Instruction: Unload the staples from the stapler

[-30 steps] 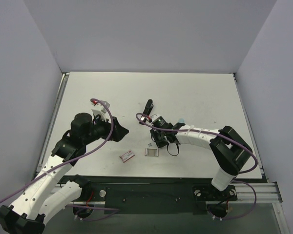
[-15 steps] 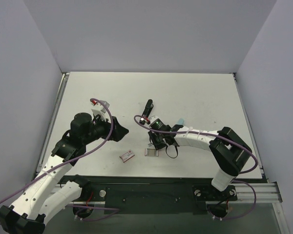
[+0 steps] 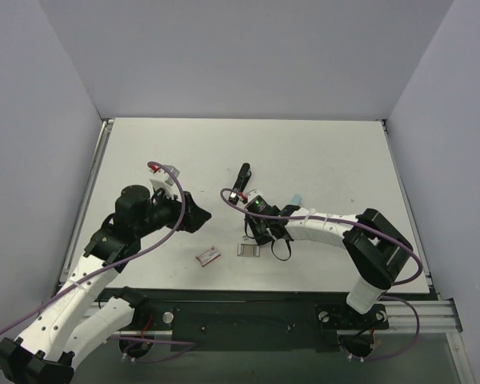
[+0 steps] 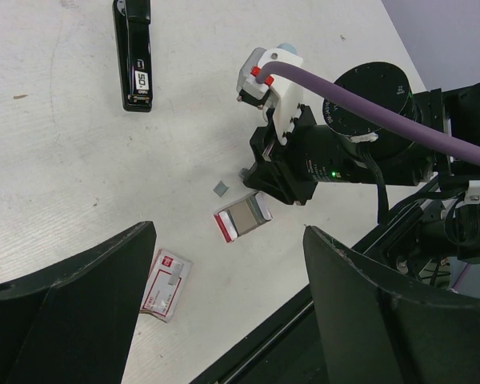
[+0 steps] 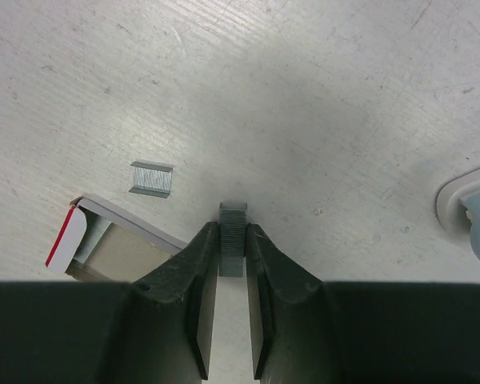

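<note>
The black stapler [image 3: 242, 178] lies shut on the table, beyond the right arm; the left wrist view shows the stapler [image 4: 134, 52] at its top left. My right gripper [image 5: 233, 230] is low over the table, shut on a short strip of silvery staples [image 5: 233, 244] that stands between its fingertips. A second strip of staples [image 5: 152, 178] lies loose a little to the left. In the top view the right gripper [image 3: 257, 233] sits just behind an open staple box [image 3: 249, 250]. My left gripper [image 3: 194, 213] hovers open to the left, holding nothing.
The open staple box [image 5: 104, 244], with a red end, lies left of the right fingers. A pinkish-red labelled box piece [image 3: 209, 255] lies near the front edge. A pale blue-grey piece [image 5: 474, 216] sits at the right. The table's front edge and black rail [image 4: 304, 336] are close.
The right gripper has shifted slightly left and toward the front, and its jaws have narrowed onto the staple strip. The left arm has not moved.
</note>
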Controlling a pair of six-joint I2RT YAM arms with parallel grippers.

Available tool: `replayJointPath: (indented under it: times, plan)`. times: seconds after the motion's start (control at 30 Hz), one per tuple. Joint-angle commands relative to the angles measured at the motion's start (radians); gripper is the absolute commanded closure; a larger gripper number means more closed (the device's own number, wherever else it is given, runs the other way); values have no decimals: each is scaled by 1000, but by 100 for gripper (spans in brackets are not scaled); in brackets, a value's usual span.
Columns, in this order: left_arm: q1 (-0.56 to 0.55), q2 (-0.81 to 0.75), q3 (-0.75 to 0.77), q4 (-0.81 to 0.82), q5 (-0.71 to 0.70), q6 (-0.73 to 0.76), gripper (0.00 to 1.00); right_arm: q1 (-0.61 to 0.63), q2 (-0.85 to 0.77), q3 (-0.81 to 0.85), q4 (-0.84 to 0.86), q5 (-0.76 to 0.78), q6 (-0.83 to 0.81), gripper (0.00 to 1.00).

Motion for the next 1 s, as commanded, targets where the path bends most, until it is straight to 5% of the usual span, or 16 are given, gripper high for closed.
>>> replayJointPath:
  times: [0.0,0.47,0.97]
  plan:
    - [5,-15,-7,53,12,-9,15,13,4,-15,-126,25,22,87]
    - [5,-24,-9,56,22,-11,15,74,-163,26,-204,179,117,94]
    - [5,-56,-16,58,14,-22,15,225,-160,37,-201,292,459,92]
